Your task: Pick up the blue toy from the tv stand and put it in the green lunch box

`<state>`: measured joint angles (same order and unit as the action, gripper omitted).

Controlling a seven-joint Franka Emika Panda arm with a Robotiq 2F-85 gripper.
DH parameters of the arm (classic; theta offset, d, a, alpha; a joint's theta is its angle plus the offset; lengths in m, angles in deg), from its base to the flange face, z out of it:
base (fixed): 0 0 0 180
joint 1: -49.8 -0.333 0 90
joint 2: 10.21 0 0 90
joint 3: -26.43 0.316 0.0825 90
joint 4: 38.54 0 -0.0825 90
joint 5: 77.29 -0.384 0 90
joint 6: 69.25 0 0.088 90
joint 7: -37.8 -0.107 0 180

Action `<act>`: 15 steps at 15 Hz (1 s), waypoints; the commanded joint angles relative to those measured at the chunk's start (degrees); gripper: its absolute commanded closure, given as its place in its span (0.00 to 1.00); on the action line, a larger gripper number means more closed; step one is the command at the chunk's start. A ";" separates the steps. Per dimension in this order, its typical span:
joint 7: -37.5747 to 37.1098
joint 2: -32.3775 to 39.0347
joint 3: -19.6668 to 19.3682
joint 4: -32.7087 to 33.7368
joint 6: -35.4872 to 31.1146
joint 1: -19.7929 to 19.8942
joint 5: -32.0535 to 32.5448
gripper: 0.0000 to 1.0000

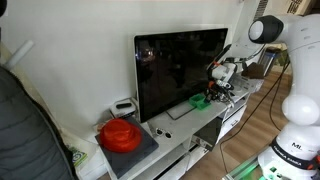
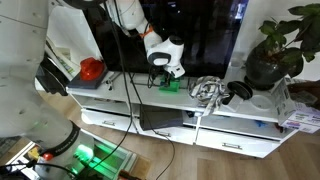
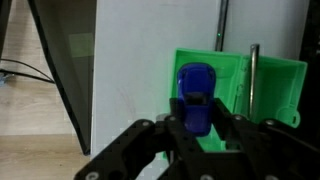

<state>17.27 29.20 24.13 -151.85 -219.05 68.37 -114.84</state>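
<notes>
Jaws clamped on blue toy (image 3: 197, 97), which sits between them. Green lunch box (image 3: 272, 85) lies open just beyond jaws on white worktop (image 3: 135, 80). In wrist view toy overlaps box.

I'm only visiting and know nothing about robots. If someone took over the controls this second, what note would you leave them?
Tool: shut on the blue toy, which sits between its fingers.
Toy: off the surface and, in the wrist view, apparently over the near edge of the open green lunch box.
Box: on the white tv stand, beside the screen.
Done: the toy is picked up and is at the box.
Left: centre it over the opening, lower a little, open the tool so the toy drops in, then back away.
</notes>
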 commanded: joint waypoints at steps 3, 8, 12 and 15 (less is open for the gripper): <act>-12.07 3.03 -3.40 3.27 -5.83 -6.11 -3.83 0.90; -19.78 5.79 -6.92 5.19 -6.15 -11.25 -0.73 0.90; -23.40 7.57 -9.08 6.30 -6.00 -13.62 1.23 0.90; -25.82 8.02 -10.42 6.61 -6.34 -14.87 4.06 0.68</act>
<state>-4.69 35.37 15.55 -146.83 -224.79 54.98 -113.91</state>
